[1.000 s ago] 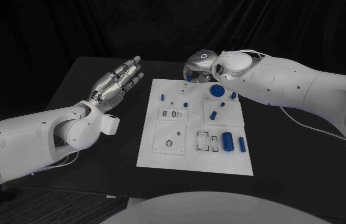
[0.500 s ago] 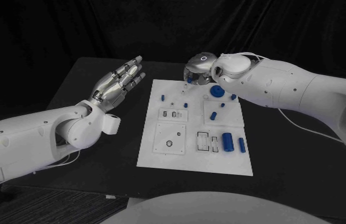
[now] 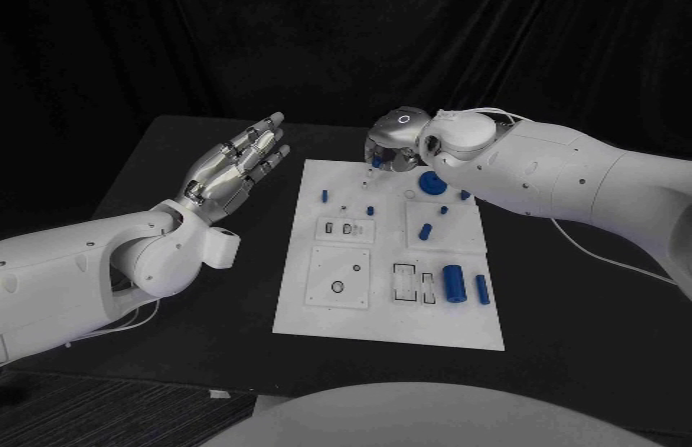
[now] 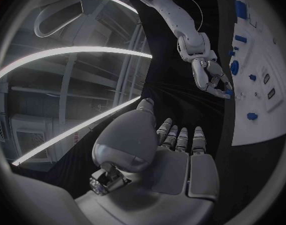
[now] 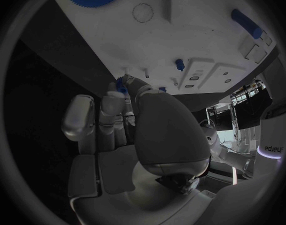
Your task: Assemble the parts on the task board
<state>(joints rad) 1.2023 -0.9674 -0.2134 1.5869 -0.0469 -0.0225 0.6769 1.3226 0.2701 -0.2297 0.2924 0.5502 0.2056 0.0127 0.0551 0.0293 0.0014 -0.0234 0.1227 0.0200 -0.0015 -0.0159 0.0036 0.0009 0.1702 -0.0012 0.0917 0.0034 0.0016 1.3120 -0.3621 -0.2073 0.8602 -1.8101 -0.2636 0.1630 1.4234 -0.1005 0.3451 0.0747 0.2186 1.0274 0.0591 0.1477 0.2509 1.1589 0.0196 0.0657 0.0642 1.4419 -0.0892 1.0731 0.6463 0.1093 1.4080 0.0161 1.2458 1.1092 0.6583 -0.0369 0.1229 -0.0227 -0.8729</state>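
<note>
The right hand (image 3: 392, 145) sits over the far edge of the task board (image 3: 392, 312), at about 12 o'clock of the board's middle — fingers curled down and bunched. In the right wrist view a small blue part (image 5: 120, 83) sits at the fingertips (image 5: 111, 92), apparently pinched between thumb and a finger; how firmly, cannot tell. The blue toothed disc (image 3: 431, 178) lies just beside that hand, toward 4 o'clock from it, flat on the board. The remaining blue parts lie nearer the robot: several short pegs scattered over the board, and a fat cylinder and a long thin rod near the board's right edge with their long axes running 12 to 6.

The left hand (image 3: 234, 167) is raised off to the board's 9–10 o'clock, well apart from it — palm flat, fingers straight and together-ish, holding nothing.

Judgement: the right hand is far nearer the work; the next move likely means lowering the pinched part straight down into a seat at the board's far edge, so alignment over that seat is what counts.
</note>
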